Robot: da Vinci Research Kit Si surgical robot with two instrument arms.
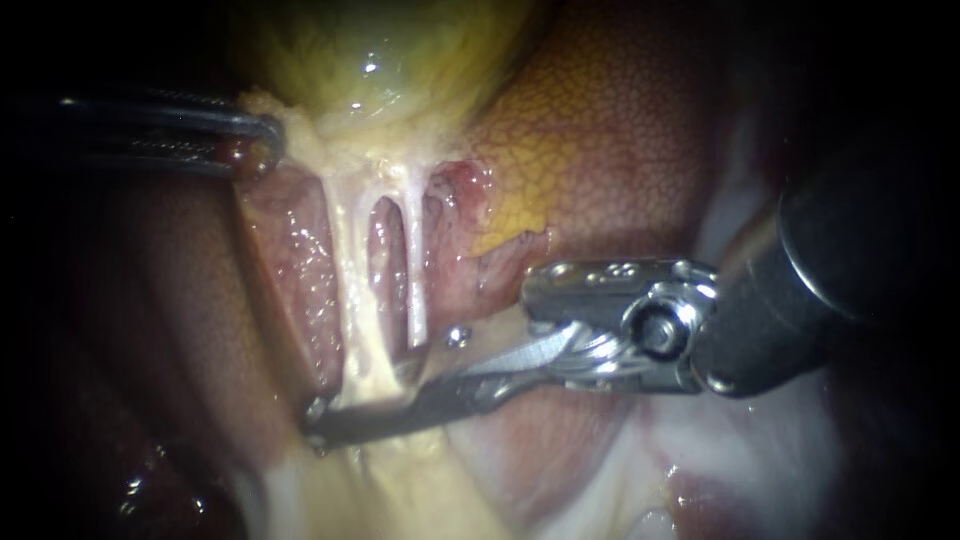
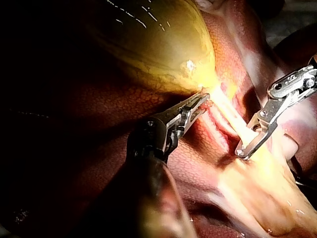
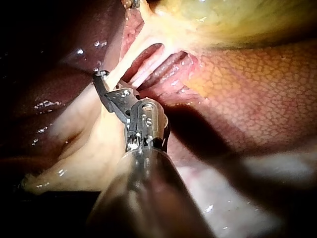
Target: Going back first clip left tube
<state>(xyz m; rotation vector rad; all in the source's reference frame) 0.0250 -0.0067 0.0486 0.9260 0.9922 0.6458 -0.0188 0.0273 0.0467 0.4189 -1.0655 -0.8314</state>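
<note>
Tension is showing along left tube [image 1: 352,290], which is lying against right instrument [image 1: 320,422] near its tip; open or closed, cannot tell. It is looking soft, slick and tearable, so I'm judging mid-length safest for a gentle hold. Beyond, left instrument [image 1: 268,140] is pinching gallbladder [image 1: 380,60] edge.
</note>
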